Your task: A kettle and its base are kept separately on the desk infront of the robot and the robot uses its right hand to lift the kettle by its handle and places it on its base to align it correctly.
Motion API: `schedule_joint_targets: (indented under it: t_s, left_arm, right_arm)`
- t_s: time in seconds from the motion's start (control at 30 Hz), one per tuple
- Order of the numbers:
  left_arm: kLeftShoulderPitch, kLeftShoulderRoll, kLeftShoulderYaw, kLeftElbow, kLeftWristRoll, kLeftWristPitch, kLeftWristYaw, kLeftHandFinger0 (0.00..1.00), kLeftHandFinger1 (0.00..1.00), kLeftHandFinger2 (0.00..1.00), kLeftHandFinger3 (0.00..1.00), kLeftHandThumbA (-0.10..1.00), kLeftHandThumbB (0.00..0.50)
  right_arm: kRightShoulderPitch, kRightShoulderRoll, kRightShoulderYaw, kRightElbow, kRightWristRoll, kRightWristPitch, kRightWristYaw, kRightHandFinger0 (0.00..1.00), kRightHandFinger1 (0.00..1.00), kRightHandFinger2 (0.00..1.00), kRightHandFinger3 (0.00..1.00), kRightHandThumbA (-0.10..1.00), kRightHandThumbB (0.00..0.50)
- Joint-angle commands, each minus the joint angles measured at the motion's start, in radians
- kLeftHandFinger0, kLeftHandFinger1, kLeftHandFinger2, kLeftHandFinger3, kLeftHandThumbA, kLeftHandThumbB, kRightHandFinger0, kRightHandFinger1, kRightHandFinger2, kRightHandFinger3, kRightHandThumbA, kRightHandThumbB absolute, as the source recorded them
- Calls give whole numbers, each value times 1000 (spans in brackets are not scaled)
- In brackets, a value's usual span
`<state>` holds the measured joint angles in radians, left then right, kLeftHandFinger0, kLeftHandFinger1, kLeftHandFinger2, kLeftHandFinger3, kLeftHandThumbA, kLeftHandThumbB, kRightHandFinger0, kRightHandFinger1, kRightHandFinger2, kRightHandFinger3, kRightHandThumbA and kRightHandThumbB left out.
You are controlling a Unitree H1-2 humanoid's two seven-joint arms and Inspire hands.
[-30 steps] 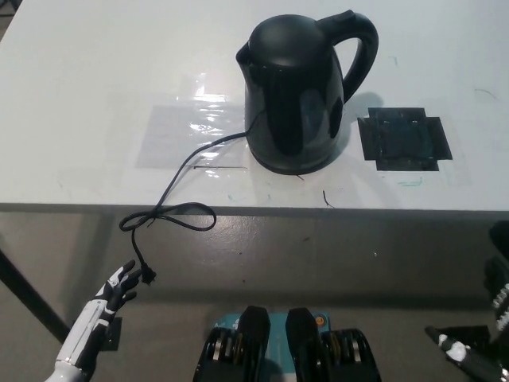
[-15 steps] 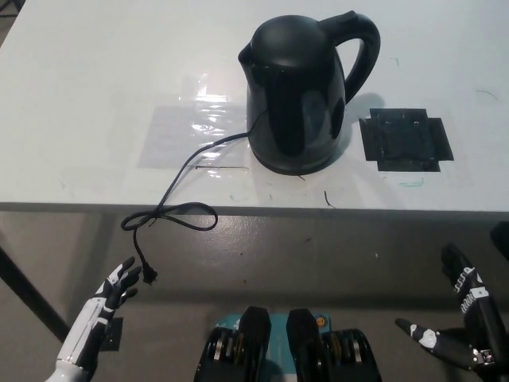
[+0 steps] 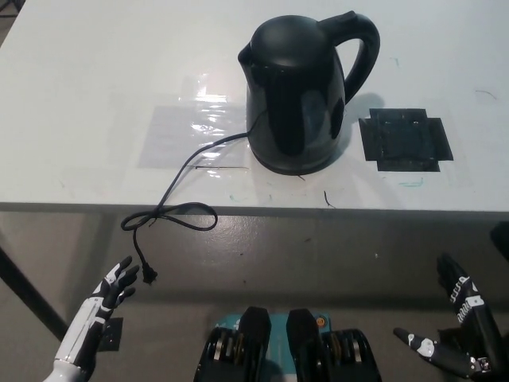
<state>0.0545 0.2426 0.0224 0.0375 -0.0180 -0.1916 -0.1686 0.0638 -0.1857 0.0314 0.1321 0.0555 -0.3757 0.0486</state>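
Observation:
A black kettle (image 3: 296,91) stands upright on the white desk (image 3: 95,72), its handle (image 3: 362,48) turned to the right. Under it only a dark rim of the base (image 3: 296,165) shows. From there a black cord (image 3: 187,171) runs left and over the desk's front edge, with its plug (image 3: 149,275) hanging below. My black right hand (image 3: 460,334) is low at the bottom right, below the desk, open with fingers spread and far from the handle. At the bottom left my white left hand (image 3: 105,301) rests open near the plug.
A black tape square (image 3: 404,139) is stuck on the desk right of the kettle. A shiny clear patch (image 3: 195,131) lies left of it. The desk's front edge (image 3: 254,208) crosses the picture above both hands.
My right hand has come into view at the bottom right with fingers spread, then sunk slightly. The kettle, cord and left hand have hardly moved.

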Motion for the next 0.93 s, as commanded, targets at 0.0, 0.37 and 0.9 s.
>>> schedule_joint_targets:
  t_s: [0.0, 0.37, 0.9]
  left_arm:
    - [-20, 12, 14, 3, -8, -37, 4, 1000, 1000, 1000, 1000, 1000, 272]
    - [13, 8, 13, 1, -3, -50, 7, 1000, 1000, 1000, 1000, 1000, 285]
    - [16, 8, 13, -9, 3, -33, 10, 1000, 1000, 1000, 1000, 1000, 266]
  right_arm:
    - [-7, 1, -15, -3, 6, -16, 12, 1000, 1000, 1000, 1000, 1000, 256]
    - [-2, -3, -19, -4, -8, -3, 11, 1000, 1000, 1000, 1000, 1000, 262]
    - [-28, 7, -24, 6, -12, -10, 2, 1000, 1000, 1000, 1000, 1000, 294]
